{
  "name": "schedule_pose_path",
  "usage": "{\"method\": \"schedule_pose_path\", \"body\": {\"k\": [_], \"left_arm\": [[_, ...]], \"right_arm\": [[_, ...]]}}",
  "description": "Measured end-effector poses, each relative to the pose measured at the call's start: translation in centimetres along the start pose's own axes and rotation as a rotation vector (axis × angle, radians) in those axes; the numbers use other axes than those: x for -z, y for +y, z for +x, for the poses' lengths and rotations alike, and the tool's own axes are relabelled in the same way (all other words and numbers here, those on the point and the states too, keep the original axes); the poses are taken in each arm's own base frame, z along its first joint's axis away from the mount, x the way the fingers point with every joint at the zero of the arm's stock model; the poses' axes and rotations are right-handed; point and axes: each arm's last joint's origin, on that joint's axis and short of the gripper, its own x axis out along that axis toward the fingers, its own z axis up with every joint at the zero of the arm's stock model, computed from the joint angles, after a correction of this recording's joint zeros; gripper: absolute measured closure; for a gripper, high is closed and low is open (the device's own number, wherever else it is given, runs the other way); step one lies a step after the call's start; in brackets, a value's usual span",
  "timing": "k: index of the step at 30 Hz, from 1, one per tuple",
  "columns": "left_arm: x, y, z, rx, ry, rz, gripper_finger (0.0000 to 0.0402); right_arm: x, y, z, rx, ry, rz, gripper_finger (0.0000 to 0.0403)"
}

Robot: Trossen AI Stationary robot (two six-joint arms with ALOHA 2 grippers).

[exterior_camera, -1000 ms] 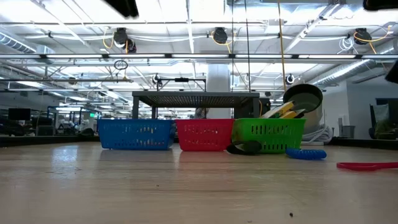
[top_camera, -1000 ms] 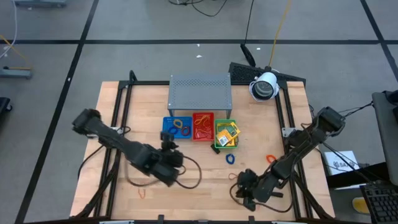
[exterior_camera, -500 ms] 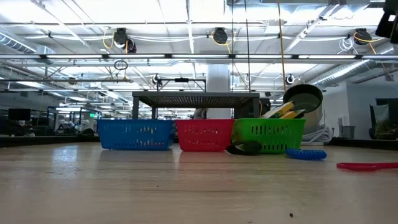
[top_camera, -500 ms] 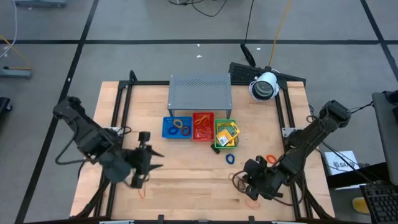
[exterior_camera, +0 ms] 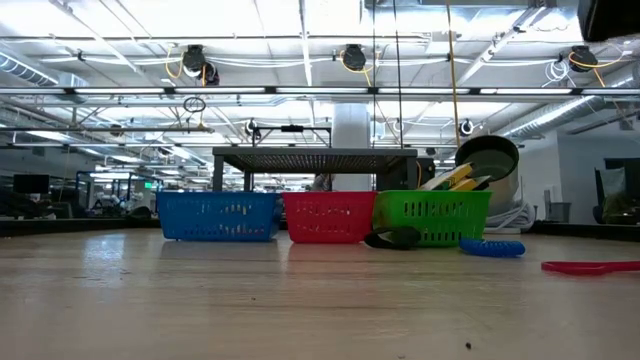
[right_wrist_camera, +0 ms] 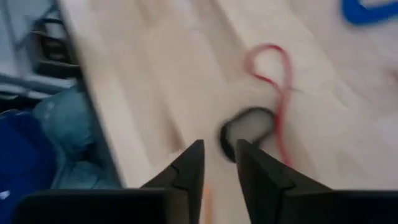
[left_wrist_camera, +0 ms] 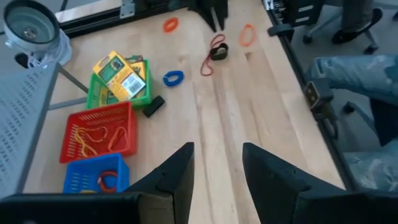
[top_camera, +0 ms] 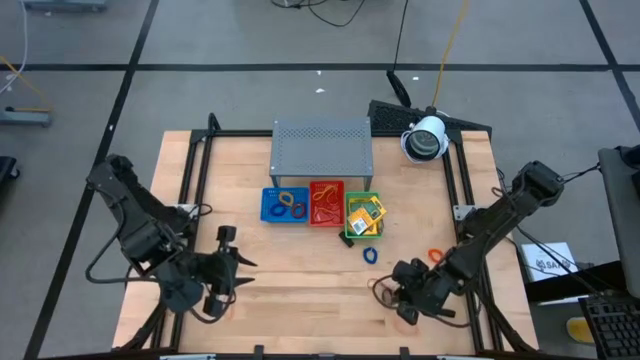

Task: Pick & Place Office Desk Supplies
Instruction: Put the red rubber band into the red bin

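The left gripper point(top_camera: 226, 268) hangs over the near left part of the table point(top_camera: 300, 300) with its fingers point(left_wrist_camera: 177, 180) parted and nothing between them. A thin orange band point(top_camera: 230, 310) lies on the wood just beside it, on the near side. Ahead of it and further toward the middle stand three trays in a row in front of the grey shelf point(top_camera: 321, 146): the blue tray point(top_camera: 284, 205) with small rings inside, the red tray point(top_camera: 326, 204) with orange rubber bands, and the green tray point(top_camera: 363, 218) with the yellow-and-green packets point(left_wrist_camera: 121, 74). A black piece point(left_wrist_camera: 153, 106) lies just beside the green tray, and a blue ring point(top_camera: 370, 254) is near it on the bare wood.

The right gripper point(top_camera: 395, 296) is low over the near right part of the table. Its fingers point(right_wrist_camera: 186, 177) stand only slightly apart and hold nothing. Right in front of its tips lies a small black ring point(right_wrist_camera: 247, 129), with a red rubber band point(right_wrist_camera: 277, 93) looping past it; the blur makes it hard to say whether the two touch. Beyond this gripper, toward the right edge, an orange ring point(top_camera: 435, 256) lies on the wood.
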Motion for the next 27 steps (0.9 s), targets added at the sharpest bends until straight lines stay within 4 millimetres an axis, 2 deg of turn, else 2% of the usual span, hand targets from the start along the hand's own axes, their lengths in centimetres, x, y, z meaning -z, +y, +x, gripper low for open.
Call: {"method": "schedule_pose_path", "body": {"k": [7,13,22,27], "left_arm": [[-0.1,0.1,0.0,-0.034,-0.019,-0.040,0.0259],[-0.1,0.2,0.0,-0.040,-0.021,-0.042,0.0259],[-0.1,0.2,0.0,-0.047,-0.025,-0.044,0.0259],[-0.1,0.2,0.0,-0.046,-0.025,-0.052,0.0259]], "right_arm": [[0.8,-2.2,1.1,0.068,0.039,0.139,0.0244],[0.9,-2.6,1.3,0.072,0.062,0.191,0.0202],[-0.2,-1.8,1.8,-0.030,0.021,0.166,0.0202],[-0.4,-2.0,2.4,-0.016,0.020,0.164,0.0208]]}}
